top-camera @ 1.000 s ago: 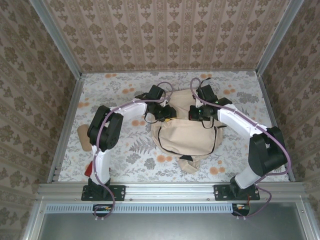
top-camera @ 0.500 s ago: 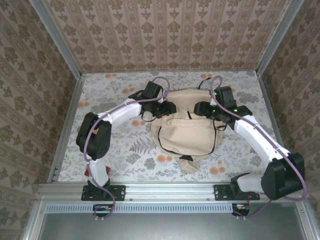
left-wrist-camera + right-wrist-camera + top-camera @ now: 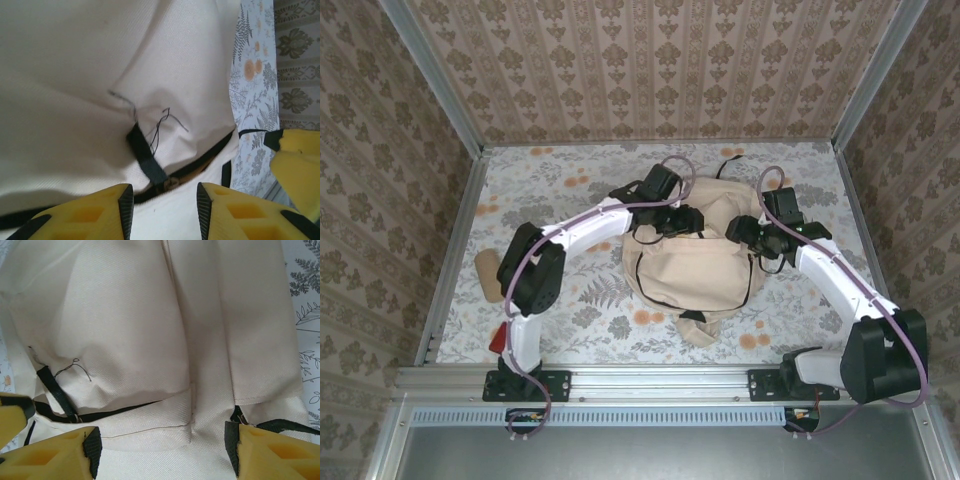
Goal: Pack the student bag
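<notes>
At the table's (image 3: 550, 190) 9 o'clock edge lies a flat tan thing (image 3: 486, 274). At 8 o'clock something red (image 3: 499, 338) sits half behind the left arm. What either is, I cannot tell.

The left gripper (image 3: 686, 220) hangs over the 12 o'clock rim of the bag (image 3: 690, 275), jaws apart with nothing between them. Its wrist view shows a black tab (image 3: 146, 159) just ahead of the fingers, on the dark zip line (image 3: 215, 152).

The bag lies flat mid-table, top toward 12. It looks soft, limp and light. The cloth will sag and bunch, so a pinch on loose fabric would likely lift a fold, not the bag. The tab or the zip edge seems the firmer hold.

The right gripper (image 3: 748, 232) is at the bag's 2 o'clock corner, jaws wide apart above creased cloth, gripping nothing. Whether the zip is open, and what is inside, is hidden by folds.
</notes>
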`<move>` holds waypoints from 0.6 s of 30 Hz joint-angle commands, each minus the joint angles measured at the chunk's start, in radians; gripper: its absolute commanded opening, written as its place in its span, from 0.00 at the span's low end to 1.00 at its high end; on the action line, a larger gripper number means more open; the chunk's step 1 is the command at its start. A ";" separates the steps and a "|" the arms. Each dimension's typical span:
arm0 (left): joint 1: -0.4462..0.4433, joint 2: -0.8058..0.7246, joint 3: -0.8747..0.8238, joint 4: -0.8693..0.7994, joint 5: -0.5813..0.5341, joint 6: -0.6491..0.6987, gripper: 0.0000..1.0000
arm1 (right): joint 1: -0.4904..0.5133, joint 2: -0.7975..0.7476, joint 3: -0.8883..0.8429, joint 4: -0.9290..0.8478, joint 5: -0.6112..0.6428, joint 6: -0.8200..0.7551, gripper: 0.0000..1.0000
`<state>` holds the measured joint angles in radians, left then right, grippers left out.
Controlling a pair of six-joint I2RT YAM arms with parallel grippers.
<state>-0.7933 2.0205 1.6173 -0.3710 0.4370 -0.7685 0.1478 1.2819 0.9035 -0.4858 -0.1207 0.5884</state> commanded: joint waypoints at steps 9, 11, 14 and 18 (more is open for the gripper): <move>-0.001 0.132 0.152 -0.058 -0.079 0.017 0.42 | -0.024 0.094 -0.022 0.066 -0.124 0.045 0.68; -0.001 0.146 0.167 -0.055 -0.059 0.020 0.35 | -0.023 0.102 -0.022 0.074 -0.137 0.046 0.66; -0.001 0.158 0.176 -0.055 -0.049 0.025 0.29 | -0.024 0.142 -0.021 0.085 -0.155 0.044 0.64; 0.003 0.156 0.178 -0.057 -0.039 0.032 0.21 | -0.024 0.165 -0.018 0.087 -0.163 0.042 0.61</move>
<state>-0.7929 2.1712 1.7576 -0.4313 0.3714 -0.7609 0.1284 1.4319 0.8940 -0.4129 -0.2497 0.6266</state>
